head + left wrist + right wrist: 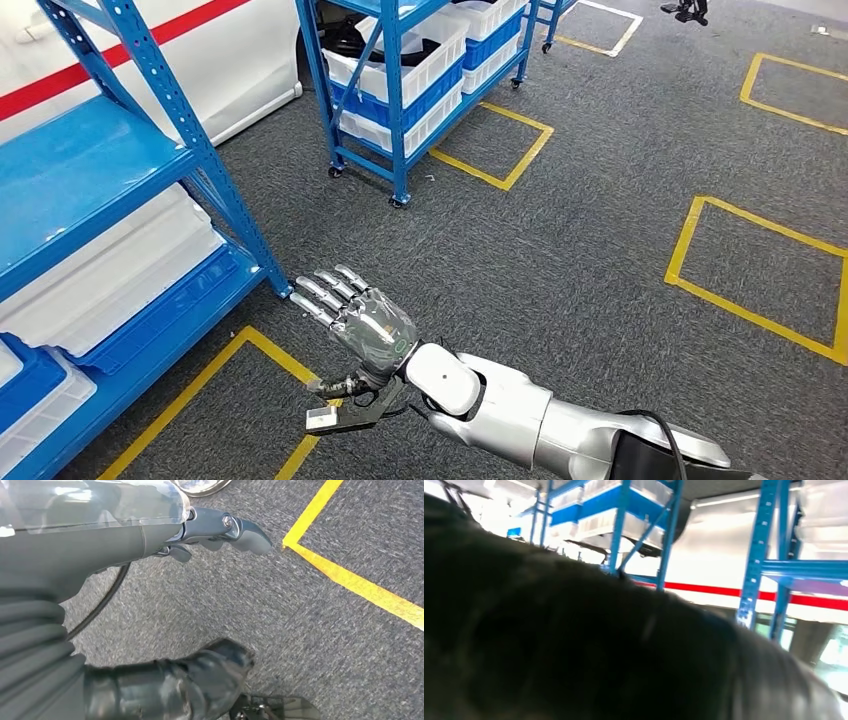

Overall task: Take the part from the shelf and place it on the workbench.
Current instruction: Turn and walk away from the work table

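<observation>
Right robot hand (362, 322) is stretched out fwd over the grey carpet floor (600, 260), fingers straight and apart, holding nothing, fingertips near the foot of the blue shelf (130, 190) at left. Its silver arm (520, 410) comes in from bottom right. Left robot hand (220, 527) hangs over the carpet beside a yellow floor line (360, 587); fingers look loosely extended w/ nothing in them. Near shelf carries white trays (110, 265) w/ blue bins on the lower level. Second blue shelf (400, 90) stands further back w/ white and blue bins stacked on it; a dark item sits in the top bin (400, 50), can't tell if that's the part. Yellow squares are taped on the floor around both shelves.
</observation>
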Robot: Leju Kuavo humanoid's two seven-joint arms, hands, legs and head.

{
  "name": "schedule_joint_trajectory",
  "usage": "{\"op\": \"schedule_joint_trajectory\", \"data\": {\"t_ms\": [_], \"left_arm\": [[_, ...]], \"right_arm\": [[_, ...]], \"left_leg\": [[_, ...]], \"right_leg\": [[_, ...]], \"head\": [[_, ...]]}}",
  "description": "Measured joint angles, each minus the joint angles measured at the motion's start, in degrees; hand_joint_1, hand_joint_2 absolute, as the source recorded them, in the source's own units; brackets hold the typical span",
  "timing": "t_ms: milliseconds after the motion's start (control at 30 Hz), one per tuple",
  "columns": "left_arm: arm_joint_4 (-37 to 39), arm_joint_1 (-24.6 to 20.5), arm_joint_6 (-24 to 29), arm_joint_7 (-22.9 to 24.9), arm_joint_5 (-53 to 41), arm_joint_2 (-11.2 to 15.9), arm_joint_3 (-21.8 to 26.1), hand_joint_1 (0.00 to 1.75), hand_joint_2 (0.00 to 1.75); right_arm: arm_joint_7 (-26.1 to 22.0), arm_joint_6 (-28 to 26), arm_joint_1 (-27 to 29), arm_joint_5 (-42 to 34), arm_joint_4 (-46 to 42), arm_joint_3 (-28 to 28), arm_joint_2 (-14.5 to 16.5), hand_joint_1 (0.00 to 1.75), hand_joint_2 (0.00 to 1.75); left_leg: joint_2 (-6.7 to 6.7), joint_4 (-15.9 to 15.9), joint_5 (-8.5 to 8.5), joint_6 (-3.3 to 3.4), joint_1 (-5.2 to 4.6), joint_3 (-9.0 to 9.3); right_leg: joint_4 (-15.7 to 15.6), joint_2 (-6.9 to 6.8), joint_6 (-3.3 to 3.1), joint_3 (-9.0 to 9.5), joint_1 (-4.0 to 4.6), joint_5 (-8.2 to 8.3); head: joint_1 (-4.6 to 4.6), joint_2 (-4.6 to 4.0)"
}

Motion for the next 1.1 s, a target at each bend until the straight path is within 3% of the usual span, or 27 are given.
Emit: {"op": "schedule_joint_trajectory", "data": {"t_ms": [67, 100, 133, 167, 233, 300, 333, 400, 467, 567, 600, 633, 667, 767, 833, 900, 1000, 1033, 1100], "left_arm": [[0.00, -0.10, 0.02, -0.04, -0.02, -0.01, -0.01, 0.00, 1.75], [0.00, -0.07, 0.02, -0.05, -0.02, -0.01, -0.01, 0.00, 1.75], [0.00, -0.01, 0.02, -0.05, -0.02, -0.01, -0.01, 0.00, 1.75], [0.00, 0.05, 0.03, -0.06, -0.02, 0.00, -0.01, 0.00, 1.75], [0.00, 0.04, 0.08, -0.09, -0.02, 0.01, 0.00, 0.00, 1.75], [0.00, -0.09, 0.15, -0.15, -0.02, 0.02, 0.00, 0.00, 1.75], [0.00, -0.13, 0.17, -0.19, -0.03, 0.02, 0.00, 0.00, 1.75], [0.00, -0.11, 0.18, -0.25, -0.07, 0.01, 0.00, 0.00, 1.75], [0.00, -0.13, 0.19, -0.25, -0.11, -0.02, 0.00, 0.00, 1.75], [0.00, -0.31, 0.19, -0.24, -0.14, -0.03, 0.00, 0.00, 1.75], [0.00, -0.30, 0.18, -0.21, -0.15, -0.03, 0.00, 0.00, 1.75], [0.00, -0.25, 0.18, -0.16, -0.16, -0.03, 0.00, 0.00, 1.75], [0.00, -0.20, 0.18, -0.11, -0.17, -0.03, 0.00, 0.00, 1.75], [0.00, -0.20, 0.18, -0.04, -0.40, -0.08, 0.00, 0.00, 1.75], [0.00, -0.22, 0.18, -0.04, -0.56, -0.13, 0.00, 0.00, 1.75], [0.00, -0.15, 0.18, -0.04, -0.60, -0.14, 0.00, 0.00, 1.75], [0.00, -0.12, 0.18, -0.04, -0.61, -0.12, 0.00, 0.00, 1.75], [0.00, -0.18, 0.18, -0.03, -0.62, -0.11, -0.01, 0.00, 1.75], [0.00, -0.28, 0.18, 0.02, -0.66, -0.11, -0.02, 0.00, 1.75]], "right_arm": [[-0.04, 0.01, 0.14, 0.07, 0.06, -0.04, -0.02, 0.00, 0.00], [-0.05, 0.01, 0.22, 0.09, 0.10, -0.04, -0.03, 0.00, 0.00], [-0.06, 0.01, 0.29, 0.09, 0.14, -0.04, -0.03, 0.00, 0.00], [-0.07, 0.01, 0.31, 0.09, 0.16, -0.04, -0.03, 0.00, 0.00], [-0.07, 0.01, 0.30, 0.10, 0.16, -0.08, -0.03, 0.00, 0.00], [-0.09, 0.02, 0.26, 0.12, 0.16, -0.22, -0.05, 0.00, 0.00], [-0.11, 0.02, 0.24, 0.13, 0.15, -0.30, -0.05, 0.00, 0.00], [-0.15, 0.02, 0.21, 0.14, 0.14, -0.41, -0.04, 0.00, 0.00], [-0.15, 0.02, 0.11, 0.14, 0.13, -0.60, -0.04, 0.00, 0.00], [-0.19, 0.02, 0.19, 0.14, 0.16, -0.85, -0.20, 0.00, 0.00], [-0.23, 0.02, 0.32, 0.14, 0.18, -0.85, -0.29, 0.00, 0.00], [-0.29, 0.01, 0.43, 0.14, 0.20, -0.85, -0.39, 0.00, 0.00], [-0.35, 0.00, 0.50, 0.14, 0.21, -0.86, -0.46, 0.00, 0.00], [-0.41, -0.06, 0.50, 0.18, 0.21, -0.98, -0.55, 0.00, 0.00], [-0.44, -0.14, 0.49, 0.28, 0.22, -1.07, -0.59, 0.00, 0.00], [-0.47, -0.19, 0.48, 0.37, 0.21, -1.11, -0.57, 0.00, 0.00], [-0.48, -0.22, 0.38, 0.46, 0.18, -1.19, -0.35, 0.00, 0.00], [-0.48, -0.24, 0.40, 0.57, 0.20, -1.20, -0.30, 0.00, 0.00], [-0.48, -0.26, 0.58, 0.82, 0.31, -1.22, -0.26, 0.00, 0.00]], "left_leg": [[1.24, 7.41, -3.55, -0.42, 0.08, -3.52], [1.46, 10.02, -4.34, -0.57, 0.13, -4.76], [1.62, 10.62, -4.02, -0.67, 0.16, -5.02], [1.80, 9.04, -2.72, -0.71, 0.17, -4.15], [3.27, 1.36, 0.79, -0.47, 0.06, -0.10], [4.55, -4.17, 2.41, 0.29, -0.27, 2.71], [4.69, -4.93, 2.33, 0.70, -0.44, 3.01], [3.70, -5.15, 2.59, 1.48, -0.44, 3.04], [2.90, -5.63, 2.97, 2.24, -0.22, 3.26], [1.75, -5.83, 3.24, 2.80, -0.09, 3.21], [1.25, -5.77, 3.26, 2.82, -0.12, 3.14], [0.70, -5.68, 3.25, 2.82, -0.14, 3.08], [0.14, -5.56, 3.24, 2.80, -0.16, 3.06], [-1.39, -5.12, 3.12, 2.49, -0.16, 2.94], [-2.17, -5.00, 3.16, 1.93, -0.14, 2.58], [-2.80, -5.16, 3.32, 1.19, -0.13, 2.34], [-0.71, -2.22, 1.33, 0.46, -0.28, 0.95], [0.39, 0.91, -0.40, 0.30, -0.21, -0.48], [1.33, 8.04, -3.53, -0.10, -0.02, -3.97]], "right_leg": [[-0.02, -1.01, -0.32, -0.06, 0.17, -0.05], [0.01, -1.49, -0.34, -0.11, 0.23, -0.09], [0.05, -1.96, -0.32, -0.14, 0.26, -0.13], [0.10, -2.38, -0.25, -0.11, 0.27, -0.19], [0.30, -3.17, 0.06, 0.02, 0.35, -0.43], [0.55, -3.83, 0.55, 0.10, 0.67, -0.70], [0.57, -4.12, 0.83, 0.13, 0.81, -0.75], [0.47, -4.71, 1.46, 0.27, 0.86, -0.84], [2.12, -3.64, 2.17, -0.27, 0.63, -2.22], [12.01, -0.87, 2.83, -4.84, 0.28, -7.26], [15.13, -0.59, 2.89, -6.47, 0.24, -8.19], [16.45, -0.47, 2.88, -7.28, 0.24, -8.02], [15.51, -0.35, 2.78, -7.00, 0.25, -6.75], [4.57, 1.46, 2.10, -2.16, 0.30, -1.20], [0.96, 2.42, 1.73, -0.66, 0.48, -0.34], [0.62, 1.85, 1.31, -0.54, 0.45, -0.20], [-0.40, 0.51, 0.25, 0.15, -0.03, 0.36], [-0.50, -0.03, 0.03, 0.23, 0.04, 0.39], [-0.40, -1.17, -0.16, 0.13, 0.11, 0.30]], "head": [[0.00, -0.01], [-0.01, -0.01], [-0.01, -0.01], [-0.01, -0.01], [-0.01, -0.01], [0.01, -0.01], [0.03, -0.01], [0.02, 0.00], [0.03, 0.00], [0.05, -0.01], [0.06, -0.01], [0.05, -0.01], [0.05, -0.01], [0.05, -0.01], [0.07, 0.00], [0.09, 0.01], [0.02, 0.00], [-0.02, -0.01], [-0.05, -0.01]]}}
